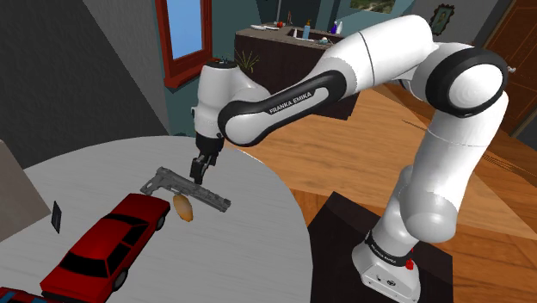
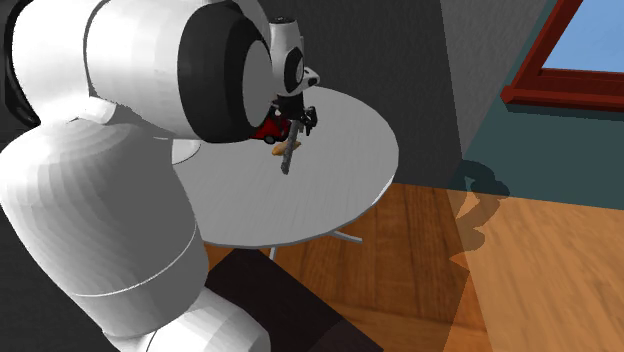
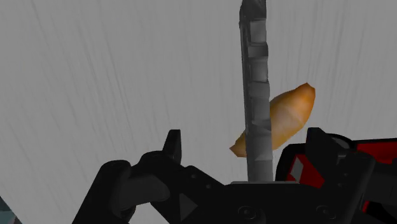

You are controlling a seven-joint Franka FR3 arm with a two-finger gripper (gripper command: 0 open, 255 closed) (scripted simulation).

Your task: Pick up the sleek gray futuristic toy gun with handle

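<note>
The grey toy gun [image 1: 183, 188] lies long and thin on the round grey table [image 1: 249, 258], with its handle end towards the shoulder view's left. My gripper [image 1: 200, 175] stands right over its middle, open, one finger on each side of the gun. In the wrist view the gun [image 3: 256, 108] runs straight out between the fingertips [image 3: 172, 141], and neither finger touches it. From the second exterior view the gripper [image 2: 298, 126] sits just above the gun [image 2: 289, 156]. I cannot tell whether the gun rests on the table or is slightly raised.
An orange oval object [image 1: 182, 207] lies against the gun's near side, also seen as the orange object [image 3: 289, 114]. A red toy car [image 1: 108, 245] stands beside it, and a small dark card [image 1: 57, 215] stands further left. The table edge [image 2: 385, 180] is close.
</note>
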